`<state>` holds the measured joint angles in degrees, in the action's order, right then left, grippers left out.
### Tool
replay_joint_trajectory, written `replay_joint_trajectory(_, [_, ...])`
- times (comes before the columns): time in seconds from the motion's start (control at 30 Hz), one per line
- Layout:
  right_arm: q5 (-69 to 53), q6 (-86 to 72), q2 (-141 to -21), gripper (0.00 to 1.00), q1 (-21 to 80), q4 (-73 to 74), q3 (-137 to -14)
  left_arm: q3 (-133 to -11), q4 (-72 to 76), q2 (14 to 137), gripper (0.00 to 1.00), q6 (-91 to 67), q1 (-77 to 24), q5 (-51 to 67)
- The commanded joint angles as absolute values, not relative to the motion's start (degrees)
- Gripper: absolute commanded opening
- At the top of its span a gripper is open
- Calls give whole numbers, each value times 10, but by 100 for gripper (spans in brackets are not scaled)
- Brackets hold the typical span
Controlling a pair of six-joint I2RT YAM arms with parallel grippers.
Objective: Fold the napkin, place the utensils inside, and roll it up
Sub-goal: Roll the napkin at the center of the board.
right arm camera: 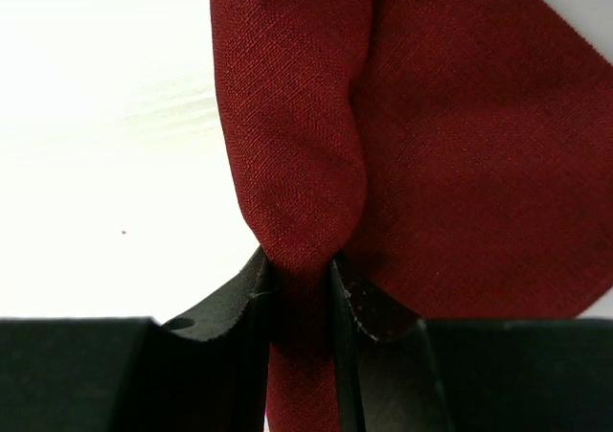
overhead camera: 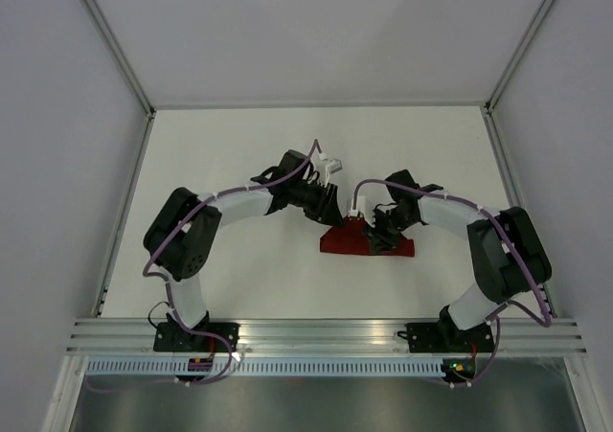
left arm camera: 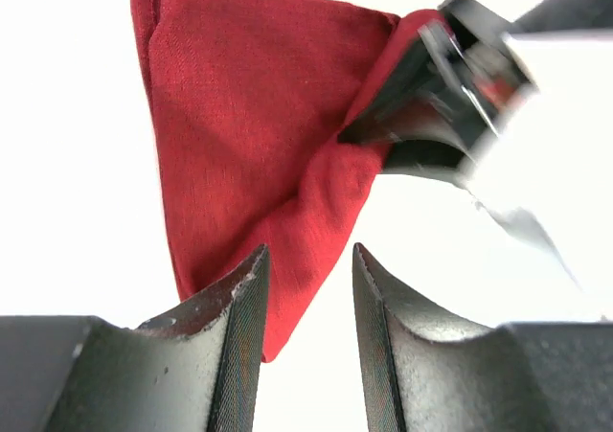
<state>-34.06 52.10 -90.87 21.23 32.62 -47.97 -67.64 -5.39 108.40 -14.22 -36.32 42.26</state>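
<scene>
Red napkin (overhead camera: 368,241) lies folded mid-table, w/ right gripper (right arm camera: 305,269) clamped on a fold; left gripper (left arm camera: 306,288) spread apart over napkin's corner.

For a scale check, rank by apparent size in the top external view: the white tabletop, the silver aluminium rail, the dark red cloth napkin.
Largest to smallest:
white tabletop
silver aluminium rail
dark red cloth napkin

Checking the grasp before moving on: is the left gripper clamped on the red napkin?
No, the left gripper has its fingers apart with a clear gap, not pinching the napkin.
</scene>
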Motion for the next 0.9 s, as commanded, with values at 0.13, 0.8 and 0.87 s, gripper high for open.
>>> replay_joint_trajectory(0.13, [-415, 603, -1091, 20, 157, 505, -596, -552, 130, 942, 45, -143, -382, 274])
replay_joint_trajectory(0.8, [-452, 642, -1252, 20, 118, 635, -723, -498, 259, 1022, 66, 325, -641, -49])
replay_joint_trajectory(0.87, [-452, 646, -1257, 20, 119, 644, -730, -497, 276, 1036, 68, 347, -644, -48])
